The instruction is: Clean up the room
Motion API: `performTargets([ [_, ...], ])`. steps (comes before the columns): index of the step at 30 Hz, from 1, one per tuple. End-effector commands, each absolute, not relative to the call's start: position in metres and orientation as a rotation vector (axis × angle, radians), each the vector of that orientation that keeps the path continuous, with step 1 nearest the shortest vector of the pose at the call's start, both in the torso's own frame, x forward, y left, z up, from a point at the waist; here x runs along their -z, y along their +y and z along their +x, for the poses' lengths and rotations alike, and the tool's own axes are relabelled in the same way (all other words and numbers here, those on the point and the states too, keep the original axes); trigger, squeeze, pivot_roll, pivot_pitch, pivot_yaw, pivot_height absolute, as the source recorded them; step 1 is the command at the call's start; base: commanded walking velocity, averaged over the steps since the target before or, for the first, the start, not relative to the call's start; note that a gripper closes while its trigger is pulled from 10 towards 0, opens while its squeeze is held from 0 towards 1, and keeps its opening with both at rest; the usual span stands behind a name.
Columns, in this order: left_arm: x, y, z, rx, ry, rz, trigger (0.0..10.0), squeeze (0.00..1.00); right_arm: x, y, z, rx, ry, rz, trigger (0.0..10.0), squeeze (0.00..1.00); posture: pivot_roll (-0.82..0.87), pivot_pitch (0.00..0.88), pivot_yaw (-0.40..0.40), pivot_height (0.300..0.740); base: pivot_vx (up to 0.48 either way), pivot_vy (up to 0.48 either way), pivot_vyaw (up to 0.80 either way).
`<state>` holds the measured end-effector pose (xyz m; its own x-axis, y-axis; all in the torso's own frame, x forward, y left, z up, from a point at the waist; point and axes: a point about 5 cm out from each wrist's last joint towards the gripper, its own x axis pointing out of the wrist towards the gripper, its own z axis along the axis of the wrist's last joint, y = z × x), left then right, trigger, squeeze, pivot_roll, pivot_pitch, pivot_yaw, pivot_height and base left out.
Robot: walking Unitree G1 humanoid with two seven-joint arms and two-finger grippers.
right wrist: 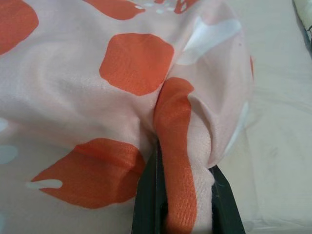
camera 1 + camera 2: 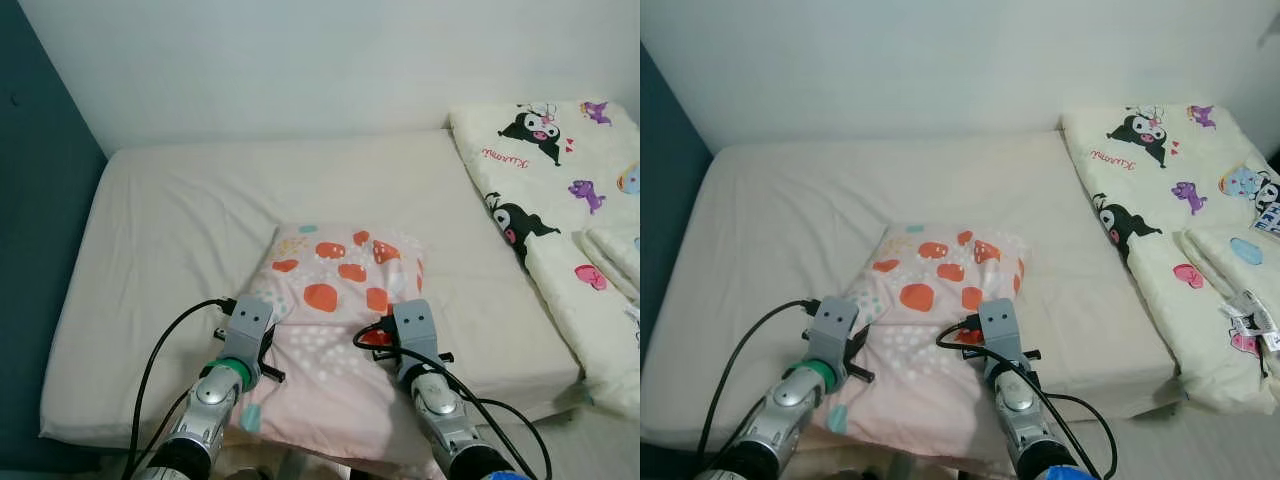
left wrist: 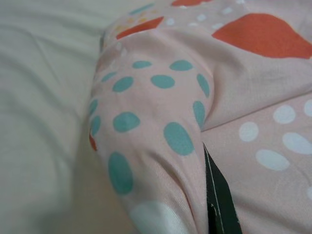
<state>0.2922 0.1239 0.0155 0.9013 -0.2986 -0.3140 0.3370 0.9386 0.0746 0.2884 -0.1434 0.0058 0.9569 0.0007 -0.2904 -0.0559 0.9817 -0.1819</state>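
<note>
A pink pillow (image 2: 340,300) with orange and teal spots lies on the near half of the bed (image 2: 170,220), its near edge hanging over the mattress front. My left gripper (image 2: 255,322) is at the middle of the pillow's left edge. In the left wrist view one black finger (image 3: 219,195) shows, with teal-dotted cloth bunched over it. At the middle of the pillow's right edge my right gripper (image 2: 410,325) is shut on it. In the right wrist view a fold of orange and pink fabric (image 1: 178,161) is pinched between both fingers (image 1: 148,204).
The mattress has a plain cream sheet. A folded white quilt (image 2: 560,190) printed with cartoon figures lies along the bed's right side. A dark teal wall (image 2: 40,250) borders the left side and a white wall (image 2: 320,60) runs behind.
</note>
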Motion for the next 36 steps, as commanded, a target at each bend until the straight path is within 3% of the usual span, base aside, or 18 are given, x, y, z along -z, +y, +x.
performTargets([
  [1, -0.0157, 0.1363, 0.2915, 0.269, 0.297, 0.126, 10.0, 0.00, -0.0039, -0.1494, 0.2853, 0.007, 0.293, -0.188, 10.0, 0.00, 0.02, 0.080, 0.017, 0.740, 0.000, 0.472, 0.00],
  [23, -0.0166, 0.1414, 0.2904, 0.249, 0.292, 0.119, 10.0, 0.00, -0.0081, -0.1456, 0.2887, 0.004, 0.271, -0.178, 10.0, 0.00, 0.03, 0.086, 0.014, 0.740, 0.000, 0.480, 0.00],
  [36, -0.0200, 0.1369, 0.2898, 0.255, 0.260, 0.119, 10.0, 0.00, -0.0079, -0.1451, 0.2882, 0.005, 0.269, -0.175, 10.0, 0.00, 0.03, 0.086, 0.016, 0.740, 0.000, -0.432, 0.00],
])
